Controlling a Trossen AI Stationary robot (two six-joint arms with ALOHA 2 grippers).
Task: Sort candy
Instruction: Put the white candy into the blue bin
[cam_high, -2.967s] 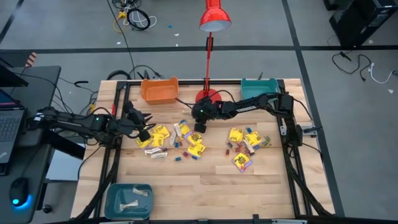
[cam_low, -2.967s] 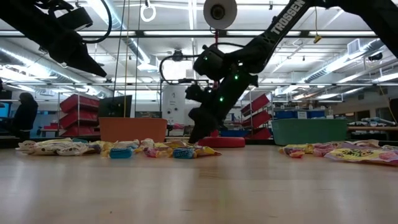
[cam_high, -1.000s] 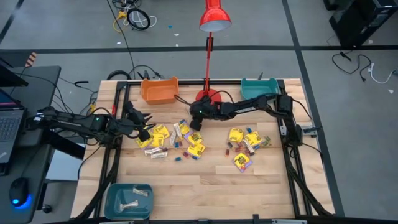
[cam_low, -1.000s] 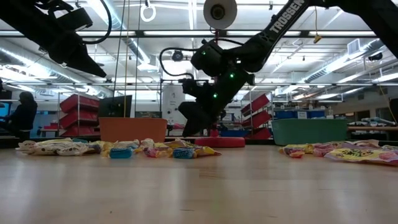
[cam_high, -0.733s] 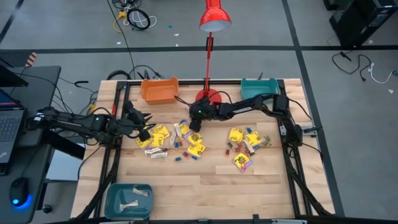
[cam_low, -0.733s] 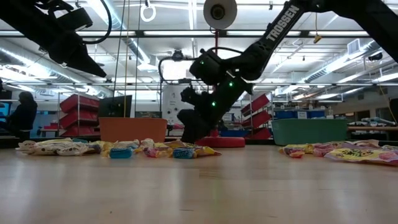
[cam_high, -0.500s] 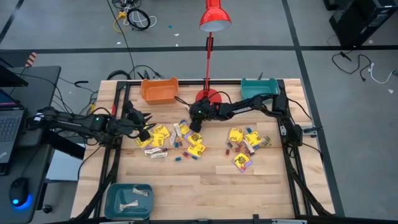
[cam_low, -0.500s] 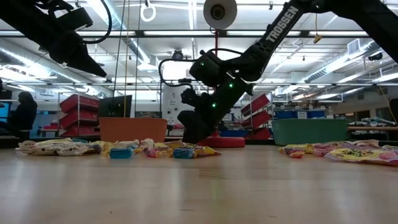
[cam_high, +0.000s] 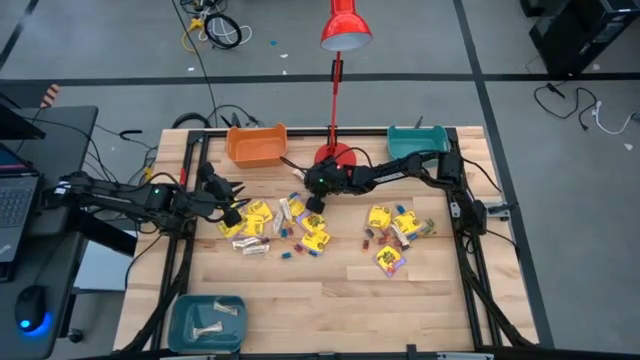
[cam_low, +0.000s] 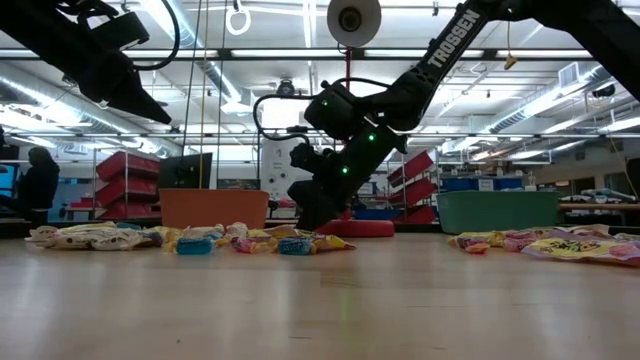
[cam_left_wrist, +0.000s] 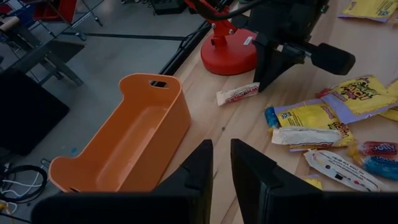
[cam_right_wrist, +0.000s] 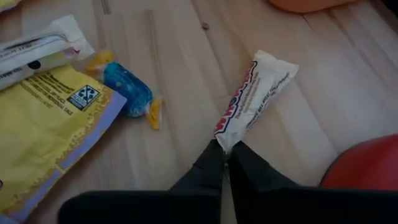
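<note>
The candy lies in two heaps on the wooden table (cam_high: 330, 290), one at the middle left (cam_high: 290, 228) and one at the right (cam_high: 395, 232). A white bar with red print (cam_right_wrist: 255, 93) lies apart from them by the red lamp base (cam_high: 333, 157). My right gripper (cam_right_wrist: 224, 168) is down at the table (cam_low: 312, 222), shut on this bar. My left gripper (cam_left_wrist: 222, 180) hangs above the left heap (cam_high: 232, 213). Its fingers stand a narrow gap apart with nothing seen between them. My right gripper pinches the white bar's flat crimped end (cam_right_wrist: 225, 144) between its two fingertips. The fingers slant down from the table's right side, in line with the bar. The rest of the bar (cam_left_wrist: 238, 93) lies flat on the wood, pointing away from the fingers.
An orange bin (cam_high: 256, 146) and a teal bin (cam_high: 415, 140) stand at the far edge, either side of the red lamp. A teal tray (cam_high: 207, 322) sits at the near left corner. A blue wrapped sweet (cam_right_wrist: 127, 87) and a yellow packet (cam_right_wrist: 43, 124) lie near the bar.
My right gripper has sunk a little toward the table beside the lamp base, edging toward the left edge, and has shut on the white bar's end. The bar still lies on the wood.
</note>
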